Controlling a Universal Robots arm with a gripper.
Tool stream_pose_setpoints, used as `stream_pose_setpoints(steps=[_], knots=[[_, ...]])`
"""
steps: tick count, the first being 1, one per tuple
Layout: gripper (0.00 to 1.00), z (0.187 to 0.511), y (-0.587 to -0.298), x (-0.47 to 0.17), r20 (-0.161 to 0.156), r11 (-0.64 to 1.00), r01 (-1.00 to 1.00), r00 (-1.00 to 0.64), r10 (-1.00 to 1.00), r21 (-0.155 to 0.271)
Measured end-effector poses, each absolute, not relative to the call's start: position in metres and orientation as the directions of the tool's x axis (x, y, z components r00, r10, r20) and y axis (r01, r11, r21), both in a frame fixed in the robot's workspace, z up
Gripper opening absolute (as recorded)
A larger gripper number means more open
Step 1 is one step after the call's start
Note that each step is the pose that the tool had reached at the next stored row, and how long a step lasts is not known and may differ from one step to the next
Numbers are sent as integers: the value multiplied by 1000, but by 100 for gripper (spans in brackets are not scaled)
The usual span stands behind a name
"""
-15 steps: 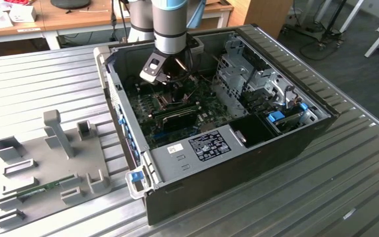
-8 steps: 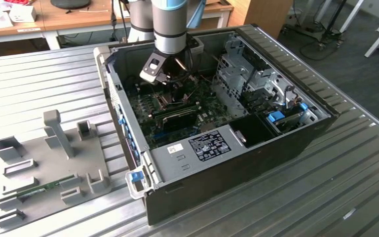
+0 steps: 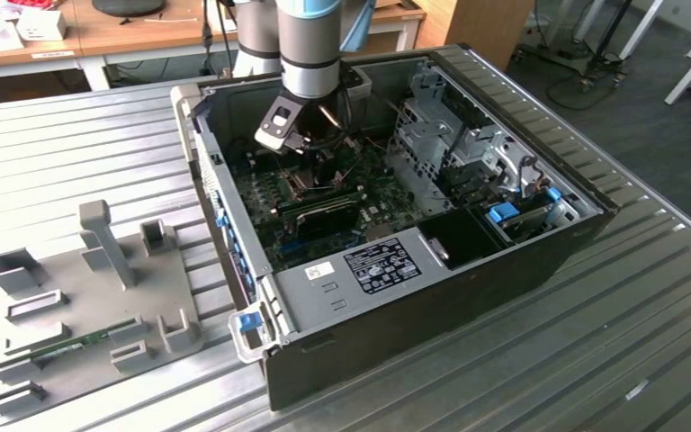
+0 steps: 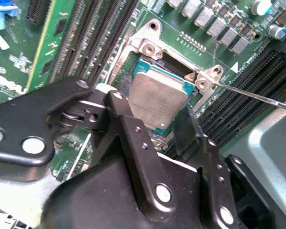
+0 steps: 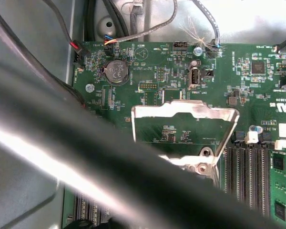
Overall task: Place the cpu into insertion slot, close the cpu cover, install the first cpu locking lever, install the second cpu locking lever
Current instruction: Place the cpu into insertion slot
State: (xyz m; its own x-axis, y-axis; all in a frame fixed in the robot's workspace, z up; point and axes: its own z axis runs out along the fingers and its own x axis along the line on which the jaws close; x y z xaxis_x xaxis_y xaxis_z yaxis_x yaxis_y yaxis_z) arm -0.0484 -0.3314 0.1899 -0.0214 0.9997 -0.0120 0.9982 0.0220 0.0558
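Observation:
The cpu [image 4: 157, 93] is a silvery square chip with a green edge. It sits slightly tilted at the insertion slot [image 4: 149, 46], just over its dark centre. My gripper [image 4: 150, 109] has a black finger on each of two opposite sides and is shut on the chip. The cpu cover [image 5: 143, 112], a silvery frame with a large window, stands raised on its hinge. A thin locking lever [image 4: 257, 95] sticks out from the socket's corner, unlatched. In the exterior view, the gripper [image 3: 309, 151] reaches down into the open computer case [image 3: 442, 270] over the green board.
Long black memory slots [image 4: 88, 38] run on both sides of the socket. A metal drive cage [image 3: 453, 135] fills the case toward the exterior view's right. Loose cables [image 5: 148, 28] hang near the board's edge. A grey fixture plate [image 3: 94, 297] with upright blocks lies on the ribbed table.

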Motion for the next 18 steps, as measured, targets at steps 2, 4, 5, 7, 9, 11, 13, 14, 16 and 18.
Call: stream_pose_setpoints(steps=[2,4,5,7,9,11,13,14,16,18], knots=[[58,190,-331,-48,-11,22,998,-21,1000,56],[58,190,-331,-48,-11,22,998,-21,1000,56],[58,190,-331,-48,-11,22,998,-21,1000,56],[58,190,-331,-48,-11,22,998,-21,1000,56],[58,190,-331,-48,-11,22,998,-21,1000,56],[58,190,-331,-48,-11,22,998,-21,1000,56],[58,191,-331,-48,-10,22,998,-21,1000,57],[58,192,-331,-48,-10,22,998,-21,1000,57],[58,193,-331,-48,-11,22,998,-21,1000,56],[58,195,-331,-48,-11,22,998,-21,1000,56]])
